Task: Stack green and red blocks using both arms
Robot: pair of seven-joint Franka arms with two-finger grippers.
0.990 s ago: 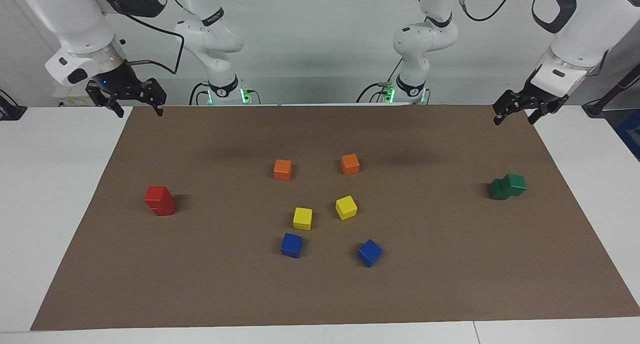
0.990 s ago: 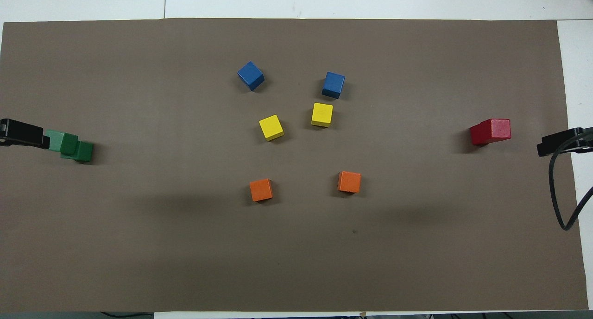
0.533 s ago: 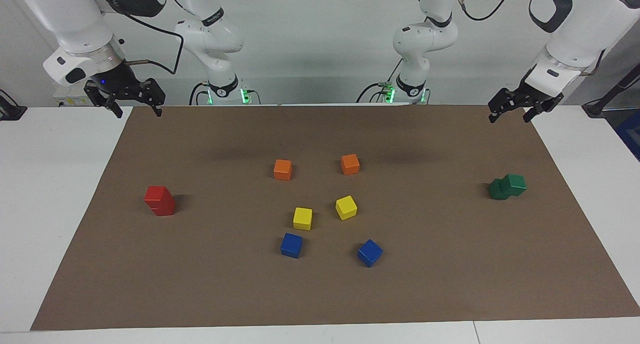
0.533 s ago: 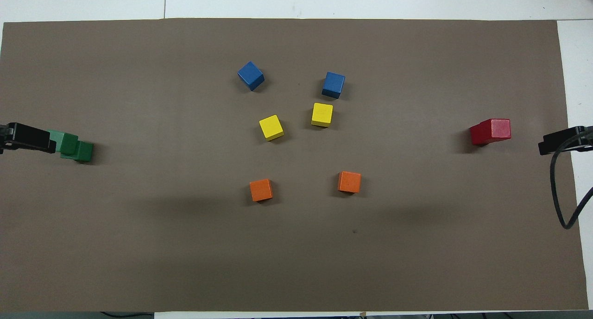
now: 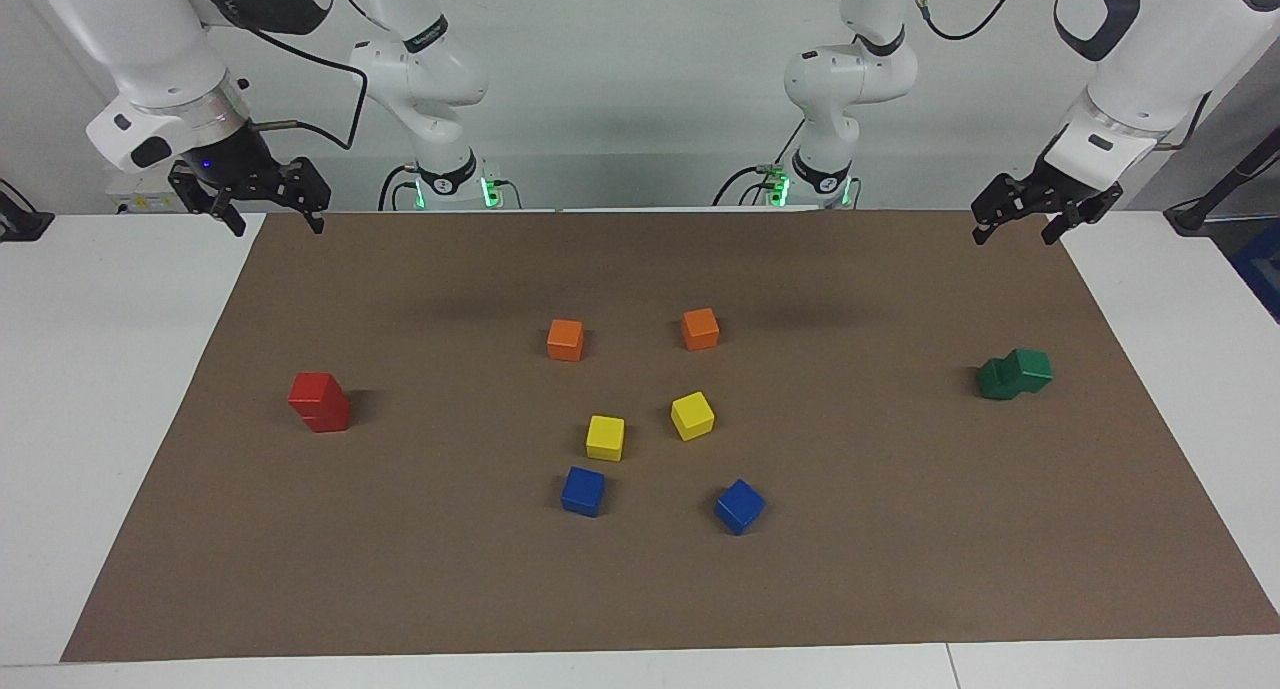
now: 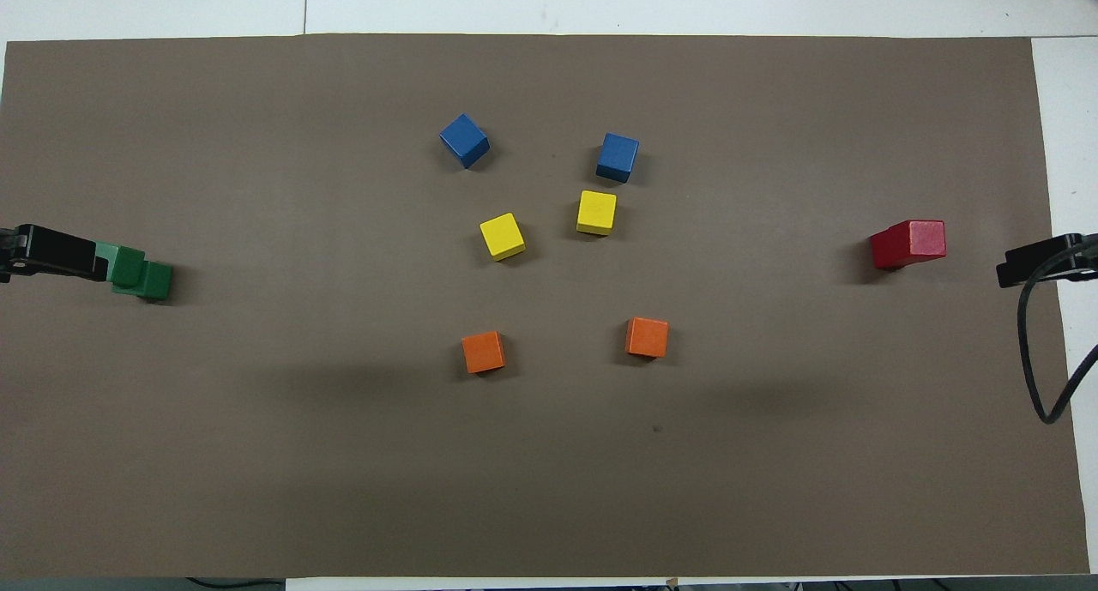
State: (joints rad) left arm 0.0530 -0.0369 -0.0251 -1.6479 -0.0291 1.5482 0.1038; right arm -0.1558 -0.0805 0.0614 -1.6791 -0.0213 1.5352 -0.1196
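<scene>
The green blocks (image 5: 1015,373), stacked at the left arm's end of the counter (image 5: 640,589), lie below the raised empty left end effector (image 5: 1017,221) with fingers apart, the red blocks (image 5: 320,401) likewise under the open right end effector (image 5: 272,217).

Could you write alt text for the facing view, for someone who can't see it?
Two small red cubes stand stacked near the right arm's end of a brown mat, two dark green cubes stacked askew near the left arm's end. Both black grippers hang empty above, right, left.
</scene>
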